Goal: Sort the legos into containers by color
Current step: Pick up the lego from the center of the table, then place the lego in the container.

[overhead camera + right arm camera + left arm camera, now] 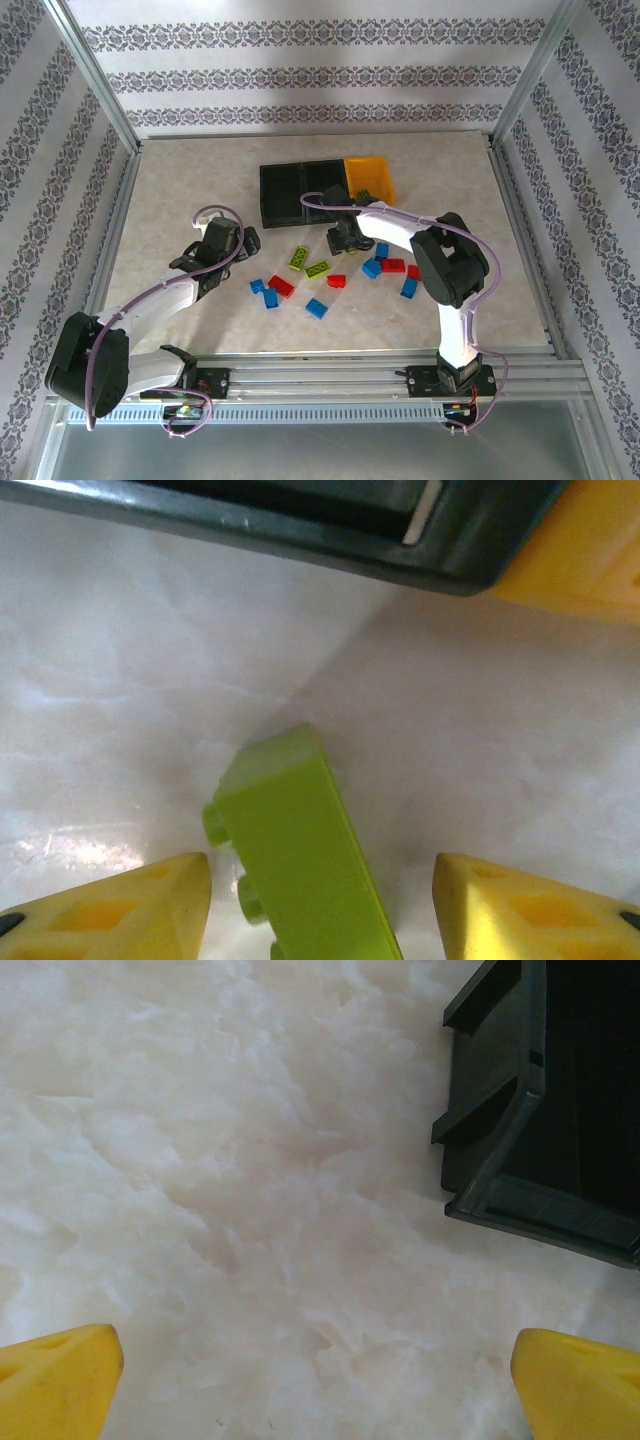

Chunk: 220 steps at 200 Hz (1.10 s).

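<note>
Blue, red and lime legos lie scattered mid-table: a lime pair (308,264), some red ones (281,287), some blue ones (316,308). Behind them stand the containers, two black bins (300,190) joined to a yellow one (370,178). My right gripper (345,236) hangs just in front of the bins. In the right wrist view its jaws are open around a lime green brick (300,850) lying on the table, with a gap at each yellow finger (530,910). My left gripper (245,238) is open wide over bare table, yellow fingertips (55,1380) far apart, beside a black bin (540,1110).
More bricks lie right of the right gripper: red (392,265), blue (409,288). A black bin wall (300,530) and the yellow bin corner (590,570) stand close ahead of the right gripper. Metal frame rails (110,260) border the marbled table on all sides.
</note>
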Each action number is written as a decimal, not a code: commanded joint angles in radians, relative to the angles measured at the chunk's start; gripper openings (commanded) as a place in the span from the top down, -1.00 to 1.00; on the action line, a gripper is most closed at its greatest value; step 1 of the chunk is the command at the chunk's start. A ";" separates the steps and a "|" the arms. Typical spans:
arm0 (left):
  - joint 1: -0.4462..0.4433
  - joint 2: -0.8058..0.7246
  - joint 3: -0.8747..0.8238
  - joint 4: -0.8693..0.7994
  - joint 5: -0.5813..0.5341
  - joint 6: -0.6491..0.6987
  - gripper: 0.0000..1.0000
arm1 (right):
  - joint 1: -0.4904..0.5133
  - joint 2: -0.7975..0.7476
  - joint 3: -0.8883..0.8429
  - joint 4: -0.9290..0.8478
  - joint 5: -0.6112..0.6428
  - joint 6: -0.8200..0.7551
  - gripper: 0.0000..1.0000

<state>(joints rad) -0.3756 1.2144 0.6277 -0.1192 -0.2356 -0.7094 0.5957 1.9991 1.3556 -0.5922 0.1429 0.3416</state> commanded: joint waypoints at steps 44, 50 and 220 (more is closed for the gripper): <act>0.020 -0.024 -0.019 0.016 0.009 -0.018 -0.99 | -0.005 0.037 0.013 0.011 -0.007 0.008 0.05; 0.021 -0.023 -0.019 0.017 0.011 -0.018 -0.99 | -0.005 0.038 0.013 0.012 -0.008 0.008 0.10; 0.035 -0.019 -0.023 0.032 0.032 -0.027 -0.99 | -0.050 -0.204 0.023 0.017 0.122 -0.034 0.71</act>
<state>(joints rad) -0.3576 1.2091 0.6174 -0.1184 -0.2127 -0.7166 0.5838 1.8355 1.3487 -0.5720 0.2039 0.3336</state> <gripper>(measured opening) 0.995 0.244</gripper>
